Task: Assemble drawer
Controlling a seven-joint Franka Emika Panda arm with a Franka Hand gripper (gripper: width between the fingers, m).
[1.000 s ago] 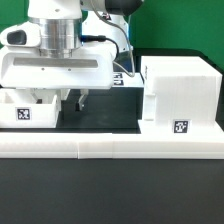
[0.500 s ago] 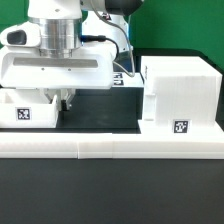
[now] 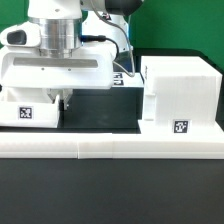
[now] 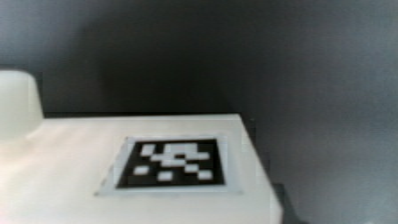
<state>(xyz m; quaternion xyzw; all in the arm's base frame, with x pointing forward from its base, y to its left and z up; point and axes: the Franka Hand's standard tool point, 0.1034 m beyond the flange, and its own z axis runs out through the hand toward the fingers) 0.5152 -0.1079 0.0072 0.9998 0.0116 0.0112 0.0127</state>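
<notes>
The small white drawer tray (image 3: pixel 22 112) with a black-and-white tag sits at the exterior view's left, against the low white border wall (image 3: pixel 110 146). My gripper (image 3: pixel 63 100) hangs over the tray's right wall, its fingers drawn together on that wall. The large boxy drawer casing (image 3: pixel 180 92) stands at the exterior view's right, apart from the gripper. The wrist view shows a white tagged face (image 4: pixel 175 165) close up against the dark table. My fingers do not show there.
The black table (image 3: pixel 105 105) lies bare between the tray and the casing. A tagged white piece (image 3: pixel 122 76) shows behind the hand. A white rounded edge (image 4: pixel 15 100) sits at the wrist view's side.
One second ago the two fingers stood apart over the tray's right wall. They have since closed together on it. The tray has shifted slightly right; the casing has not moved.
</notes>
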